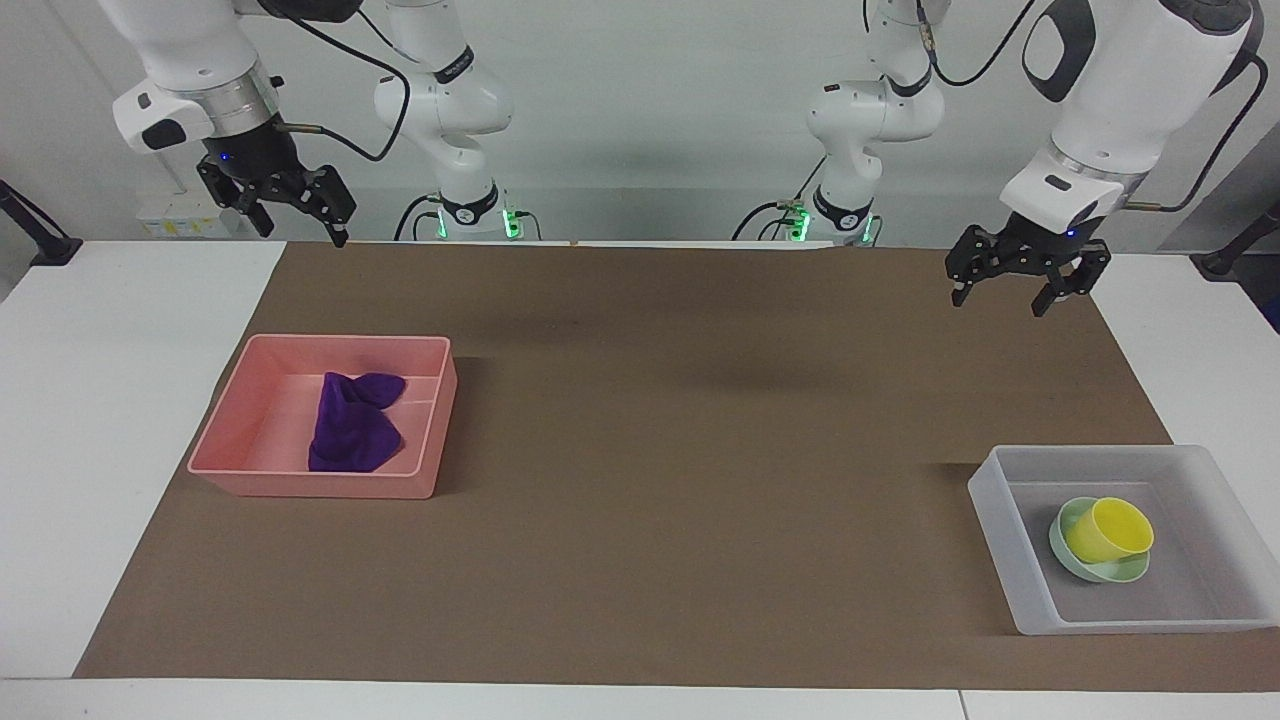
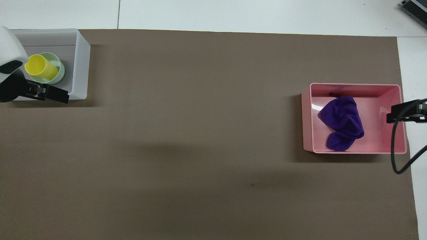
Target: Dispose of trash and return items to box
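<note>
The purple rag [image 1: 352, 422] lies crumpled in the pink tray [image 1: 240, 430]; both also show in the overhead view, rag [image 2: 343, 123] and tray [image 2: 307, 120]. The yellow cup [image 1: 1108, 528] lies tilted in the mint-green bowl [image 1: 1125, 572] inside the translucent box [image 1: 1000, 540]. The overhead view shows the cup [image 2: 39, 65], the bowl [image 2: 60, 71] and the box [image 2: 81, 66] too. My left gripper [image 1: 1000, 300] is open and empty, raised over the brown mat, nearer the robots than the box. My right gripper [image 1: 305, 235] is open and empty, raised over the pink tray, waiting.
A brown mat [image 1: 700, 450] covers most of the white table. The pink tray stands at the right arm's end, the box at the left arm's end. A black cable [image 2: 397, 160] hangs from the right arm beside the pink tray.
</note>
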Robot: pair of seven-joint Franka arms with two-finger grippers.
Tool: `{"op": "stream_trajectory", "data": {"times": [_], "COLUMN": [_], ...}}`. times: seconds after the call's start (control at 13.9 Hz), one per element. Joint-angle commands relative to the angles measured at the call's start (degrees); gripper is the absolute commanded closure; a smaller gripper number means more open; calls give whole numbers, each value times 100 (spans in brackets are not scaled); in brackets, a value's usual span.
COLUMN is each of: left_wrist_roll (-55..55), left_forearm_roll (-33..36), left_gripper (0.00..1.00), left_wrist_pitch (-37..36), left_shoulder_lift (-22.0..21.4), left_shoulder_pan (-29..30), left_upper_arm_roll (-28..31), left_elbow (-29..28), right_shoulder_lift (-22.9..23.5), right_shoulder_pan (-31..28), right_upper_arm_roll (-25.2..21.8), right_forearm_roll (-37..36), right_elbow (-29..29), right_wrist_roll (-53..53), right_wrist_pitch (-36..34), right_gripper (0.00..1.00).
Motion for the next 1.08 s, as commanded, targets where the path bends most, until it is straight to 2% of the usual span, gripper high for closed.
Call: {"op": "stream_trajectory", "data": {"times": [0.0, 0.29, 1.0], "left_wrist_roll": [-63, -54, -19], "left_forearm_roll": [15, -257, -248], "left_gripper": [0, 0, 0], "left_wrist_pitch": [159, 1, -605], "left_shoulder_lift": [5, -12, -319], "left_shoulder_pan": [-7, 28, 108], "left_upper_arm_roll": [26, 96, 166], "left_elbow": [-18, 78, 61], "right_shoulder_lift": [-73, -90, -99], "right_shoulder_pan": [-27, -18, -18], "right_upper_arm_roll": [22, 30, 30], "right_forearm_roll": [3, -41, 29], "right_elbow": [-64, -99, -55], "right_wrist_roll": [-104, -86, -95], "right_wrist_pitch": [63, 80, 45], "right_gripper": [0, 0, 0]}}
